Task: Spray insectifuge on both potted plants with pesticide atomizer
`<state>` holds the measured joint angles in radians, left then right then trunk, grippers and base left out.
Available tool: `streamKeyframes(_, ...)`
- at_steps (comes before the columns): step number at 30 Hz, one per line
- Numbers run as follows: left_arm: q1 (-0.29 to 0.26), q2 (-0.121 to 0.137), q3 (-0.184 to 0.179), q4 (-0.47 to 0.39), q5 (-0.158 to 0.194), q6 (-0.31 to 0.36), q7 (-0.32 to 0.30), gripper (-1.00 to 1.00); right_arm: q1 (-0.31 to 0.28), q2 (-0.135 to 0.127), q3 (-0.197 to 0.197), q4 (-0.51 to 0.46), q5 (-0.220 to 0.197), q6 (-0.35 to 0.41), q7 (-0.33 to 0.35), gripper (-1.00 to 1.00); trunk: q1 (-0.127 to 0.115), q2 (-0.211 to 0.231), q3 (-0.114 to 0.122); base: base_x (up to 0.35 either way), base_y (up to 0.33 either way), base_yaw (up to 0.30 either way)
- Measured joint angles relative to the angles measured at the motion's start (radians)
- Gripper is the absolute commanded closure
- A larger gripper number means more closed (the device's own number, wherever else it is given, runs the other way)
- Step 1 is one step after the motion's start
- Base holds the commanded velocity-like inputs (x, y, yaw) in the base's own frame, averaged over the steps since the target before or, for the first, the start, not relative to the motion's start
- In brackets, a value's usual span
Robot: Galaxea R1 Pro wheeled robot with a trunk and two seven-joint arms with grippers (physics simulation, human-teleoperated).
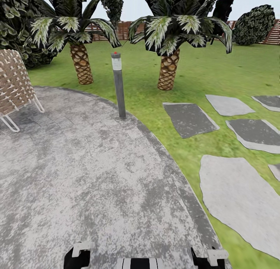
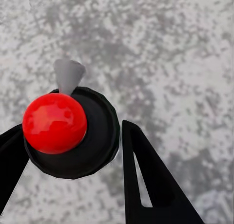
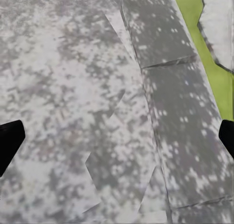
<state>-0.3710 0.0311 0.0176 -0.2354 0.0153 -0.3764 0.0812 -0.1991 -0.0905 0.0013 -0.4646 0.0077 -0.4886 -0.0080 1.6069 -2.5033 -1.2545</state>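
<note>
Robot on the paving point(image 1: 77, 175), atomizer at the left gripper, no potted plants in view.
Bollard point(image 1: 118, 86) stood centre-left by the lawn point(image 1: 233, 70), two palms point(image 1: 168, 68) behind, chair point(image 1: 13, 86) at left. Left gripper point(image 2: 68, 156) spread around the red-topped black atomizer point(image 2: 54, 122); right gripper point(image 3: 117, 141) wide open.

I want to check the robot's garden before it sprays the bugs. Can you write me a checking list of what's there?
Surface: mottled grey paved circle, lawn around it.
Job's things: red-topped black atomizer at the left gripper.
Clutter: woven chair at the paving's left edge.
Grippers: left gripper has the atomizer between its fingers, grip unclear; right gripper open, holding nothing.
Cables: nothing seen.
Surroundings: bollard light, two palms, stepping stones, wooden fence.
</note>
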Motion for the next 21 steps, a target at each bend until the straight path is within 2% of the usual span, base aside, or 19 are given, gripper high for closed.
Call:
streamKeyframes(6, 0.000, 0.002, 0.014, -0.001, -0.001, -0.002, 0.001, 1.00, 0.000, 0.000, 0.000, 0.032, 0.001, -0.084, 0.003, -1.00, -0.003, 0.001, 0.023, 0.000, 0.000, 0.000)
streamKeyframes(15, 0.000, 0.002, 0.019, 0.000, -0.001, -0.002, 0.001, 1.00, 0.000, 0.000, 0.000, 0.042, 0.002, -0.094, 0.004, -1.00, -0.007, 0.004, 0.058, 0.000, 0.000, 0.000)
streamKeyframes(21, 0.000, 0.001, 0.020, 0.001, -0.001, -0.002, 0.001, 1.00, 0.000, 0.000, 0.000, 0.043, 0.003, -0.094, 0.004, -1.00, -0.030, 0.045, 0.077, 0.000, 0.000, 0.000)
